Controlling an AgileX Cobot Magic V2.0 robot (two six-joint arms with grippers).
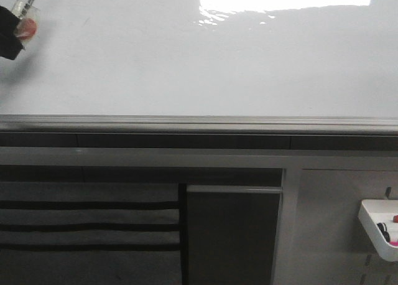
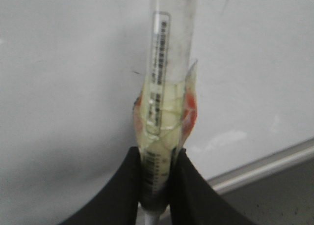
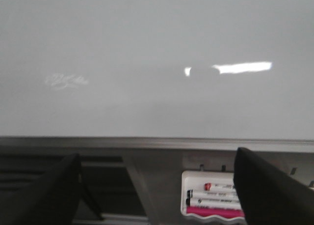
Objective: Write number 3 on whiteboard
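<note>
Closest to us in the left wrist view, the left gripper (image 2: 157, 183) has its two black fingers (image 2: 122, 185) pressed against a clear-barrelled marker (image 2: 167, 87), which is wrapped in yellowish tape with a printed label running up its side. We see the marker pointing at the whiteboard (image 2: 59, 87), though its tip is out of frame, so we cannot tell whether it touches. From the front, we find the left gripper (image 1: 15, 27) at the far upper left of the whiteboard (image 1: 186, 67), with the marker (image 1: 26, 0) slanting upward. We see no written 3 on the board, only glare near its top edge and a grey rail (image 1: 199, 123) along its bottom. Our right gripper (image 3: 162, 185) stands wide open and holds nothing, its dark fingers (image 3: 267, 185) well apart. Between them we see a white tray (image 3: 213, 201) holding markers, below the board (image 3: 147, 48). That tray (image 1: 379, 229) sits low at the front view's right.
</note>
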